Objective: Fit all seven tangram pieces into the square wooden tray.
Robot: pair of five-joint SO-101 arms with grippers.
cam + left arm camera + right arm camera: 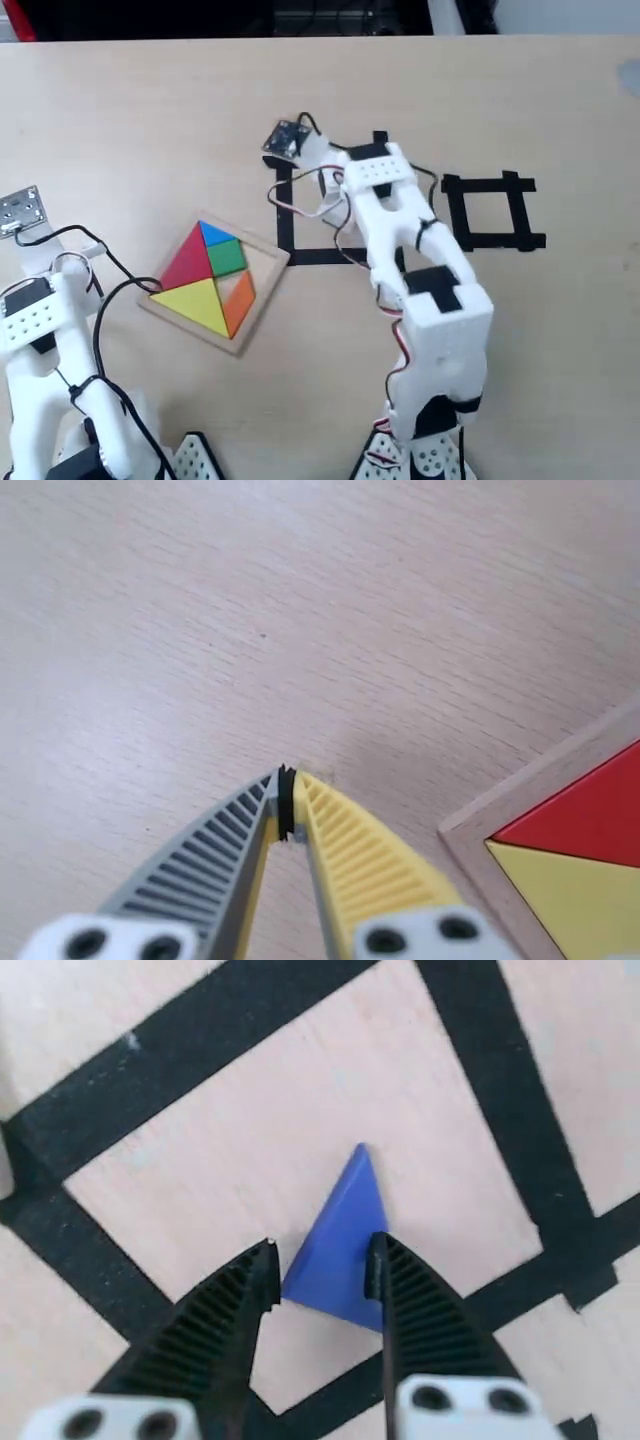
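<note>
The right end effector points down at the blue triangle, its arm stretched forward from the base. It is half open and holds nothing. One fingertip sits over the piece's edge rather than beside it, so closing here would likely ride up on the thin piece, or pinch a corner and twist it out across the tape square. The square wooden tray lies close by on its left, one gap unfilled. The left end effector is closed on nothing, low over the bench, with the tray corner just beside it
</note>
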